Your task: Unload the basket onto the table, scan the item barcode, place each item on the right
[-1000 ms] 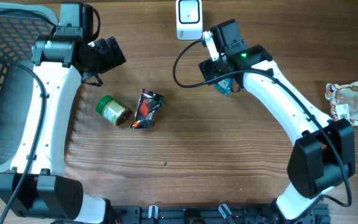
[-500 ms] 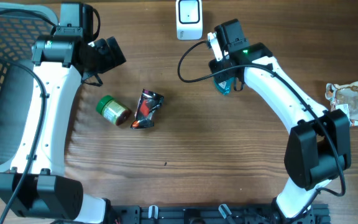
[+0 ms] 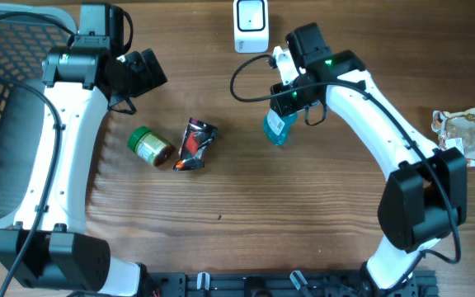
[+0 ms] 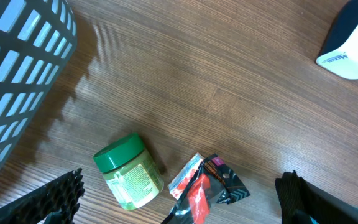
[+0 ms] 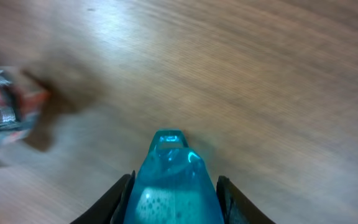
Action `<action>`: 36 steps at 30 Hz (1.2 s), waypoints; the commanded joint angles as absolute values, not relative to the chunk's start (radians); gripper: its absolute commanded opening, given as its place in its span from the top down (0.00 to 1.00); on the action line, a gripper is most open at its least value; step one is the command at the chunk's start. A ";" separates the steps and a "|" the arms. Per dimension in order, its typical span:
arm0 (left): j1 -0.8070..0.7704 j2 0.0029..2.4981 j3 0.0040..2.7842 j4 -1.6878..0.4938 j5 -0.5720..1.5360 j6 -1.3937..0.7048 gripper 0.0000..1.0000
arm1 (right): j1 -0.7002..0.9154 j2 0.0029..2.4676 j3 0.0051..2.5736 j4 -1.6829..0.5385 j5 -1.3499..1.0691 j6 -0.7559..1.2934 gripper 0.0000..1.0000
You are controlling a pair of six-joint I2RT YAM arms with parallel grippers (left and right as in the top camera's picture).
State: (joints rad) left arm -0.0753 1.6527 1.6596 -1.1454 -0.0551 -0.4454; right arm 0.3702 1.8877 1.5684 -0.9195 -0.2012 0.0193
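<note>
— Our step?
— Grasping: our right jaws pinch the blue bottle [image 3: 275, 129], still well short of the scanner [image 3: 250, 25]; our left jaws hang spread, empty
— Next we must face its barcode toward the scanner

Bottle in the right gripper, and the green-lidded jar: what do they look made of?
Bottle: probably clear blue-tinted plastic, glossy; light passes through it and bubbles show inside. Jar: the lid looks like smooth green plastic; the body is covered in print, so it could be plastic or glass, I cannot tell.
</note>
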 commanded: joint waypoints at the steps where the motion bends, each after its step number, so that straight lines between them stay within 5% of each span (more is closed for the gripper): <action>1: -0.071 1.649 1.657 -1.145 -0.068 -0.422 0.00 | 0.372 1.752 1.660 -0.948 -0.381 0.090 0.70; 10: -0.071 1.649 1.657 -1.145 -0.068 -0.422 0.00 | 0.372 1.374 1.665 -0.886 -0.560 0.267 0.69; 15: -0.071 1.649 1.657 -1.145 -0.068 -0.422 0.00 | 0.372 1.326 1.665 -0.883 -0.559 0.607 0.70; 19: -0.071 1.649 1.657 -1.145 -0.068 -0.422 0.00 | 0.371 1.328 1.665 -0.883 -0.563 0.609 0.70; 25: -0.071 1.649 1.657 -1.145 -0.068 -0.422 0.00 | 0.360 1.406 1.662 -0.762 -0.227 0.244 0.69; 36: -0.071 1.649 1.657 -1.145 -0.068 -0.422 0.00 | 0.369 1.861 1.662 -0.023 0.159 -0.119 0.75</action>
State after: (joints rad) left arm -0.0753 1.6527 1.6592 -1.1454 -0.0547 -0.4450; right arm 0.3626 1.8256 1.6310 -0.1287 0.0177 -0.0044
